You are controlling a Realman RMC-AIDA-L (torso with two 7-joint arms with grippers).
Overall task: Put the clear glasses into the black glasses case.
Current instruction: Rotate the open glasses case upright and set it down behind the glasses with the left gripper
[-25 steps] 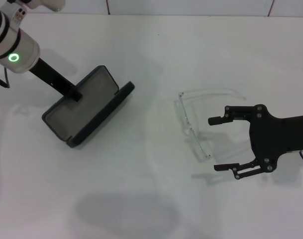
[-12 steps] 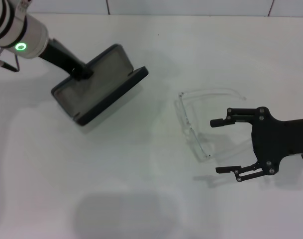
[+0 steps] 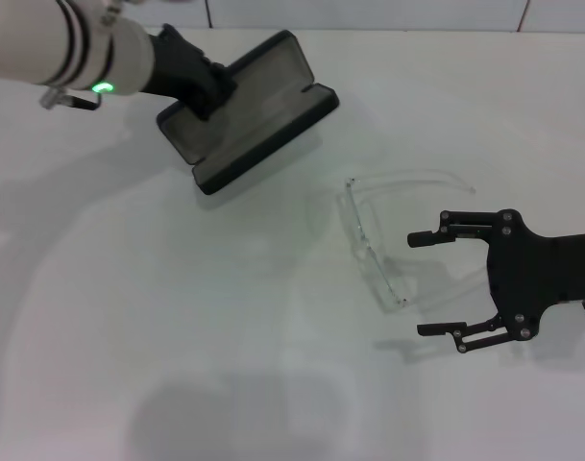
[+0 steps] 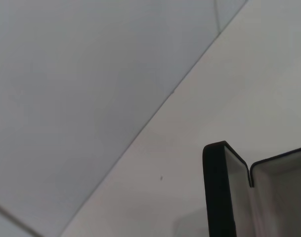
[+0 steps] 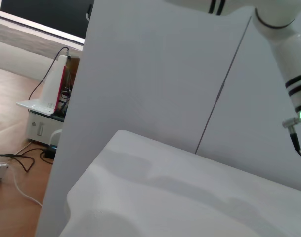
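Felt-lined black glasses case (image 3: 249, 110), oblong and open, sat pinched in my left pincer (image 3: 207, 91) at eleven o'clock; my right pincer (image 3: 438, 282) hovered spread beside the clear glasses (image 3: 374, 245) on the white table (image 3: 177, 317).

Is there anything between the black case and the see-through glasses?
No, head view shows only bare white table between the black glasses case and the clear glasses.
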